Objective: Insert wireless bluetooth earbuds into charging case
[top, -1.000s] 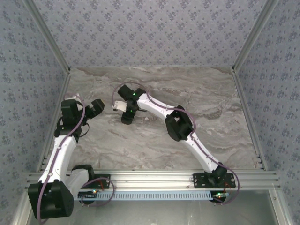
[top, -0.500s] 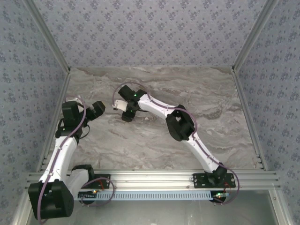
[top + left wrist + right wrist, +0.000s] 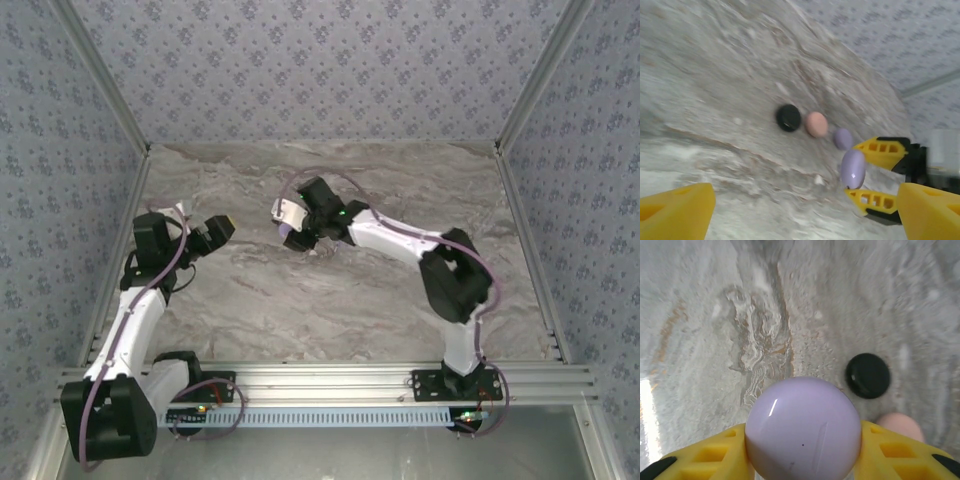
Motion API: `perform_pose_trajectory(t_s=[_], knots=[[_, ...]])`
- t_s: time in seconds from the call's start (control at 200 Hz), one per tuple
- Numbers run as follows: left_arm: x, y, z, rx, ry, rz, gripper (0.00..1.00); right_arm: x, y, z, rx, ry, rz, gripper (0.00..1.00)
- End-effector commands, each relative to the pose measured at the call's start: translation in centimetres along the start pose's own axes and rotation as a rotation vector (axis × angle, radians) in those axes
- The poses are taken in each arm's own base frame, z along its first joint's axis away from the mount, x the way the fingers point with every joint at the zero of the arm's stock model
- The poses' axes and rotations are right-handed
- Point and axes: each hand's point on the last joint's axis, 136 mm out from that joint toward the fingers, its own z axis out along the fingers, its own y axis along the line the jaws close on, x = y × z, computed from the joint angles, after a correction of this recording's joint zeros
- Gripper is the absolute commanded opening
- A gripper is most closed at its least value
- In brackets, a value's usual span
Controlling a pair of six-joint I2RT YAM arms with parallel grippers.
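My right pincer (image 3: pixel 802 442) is clamped on a glossy lilac round case (image 3: pixel 802 422), with a yellow finger pressed to each side of it. It carries the case above the marbled grey tabletop (image 3: pixel 715 315). In the overhead view this pair sits a little left of centre. My left pincer (image 3: pixel 805 200) is spread wide with nothing in it, its two yellow fingertips down in the lower corners of its own wrist view.

The relation I am watching is how the case lies from that empty left pincer. In the left wrist view it is ahead of me, right of centre and low in the frame, so it is closer to one fingertip than the other and not centred in the opening. It reads there as an upright oval, long axis running top to bottom, with the right pincer's fingers above and below it.

On the table there is a row of a black round piece (image 3: pixel 788 118), a pink rounded piece (image 3: pixel 817 124) and a smaller lilac piece (image 3: pixel 843 138). The row slants from mid-frame toward the lower right and ends just beside the held case. The right wrist view has the black piece at right and the pink one low right, behind a finger. They are too blurred for me to tell earbuds from cases. Since the left arm is the free one, I judge the next pick is its job.
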Motion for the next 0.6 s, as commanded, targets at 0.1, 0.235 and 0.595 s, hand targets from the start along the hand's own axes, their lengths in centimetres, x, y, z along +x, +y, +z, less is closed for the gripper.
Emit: perform_pose_trajectory(t_s=[0.1, 0.235, 0.595], knots=[[0.7, -9.2, -0.1, 0.331, 0.136, 0.088, 0.92, -4.5, -0.4, -6.3, 0.143, -0.224, -0.13, 0.47], [2.1, -12.6, 0.4, 0.428, 0.208, 0.145, 0.92, -5.6, 0.0, -8.5, 0.185, -0.277, -0.18, 0.48], [4.9, -15.4, 2.7, 0.505, 0.337, 0.198, 0.85, -5.6, 0.8, -9.9, 0.18, -0.31, -0.19, 0.48]])
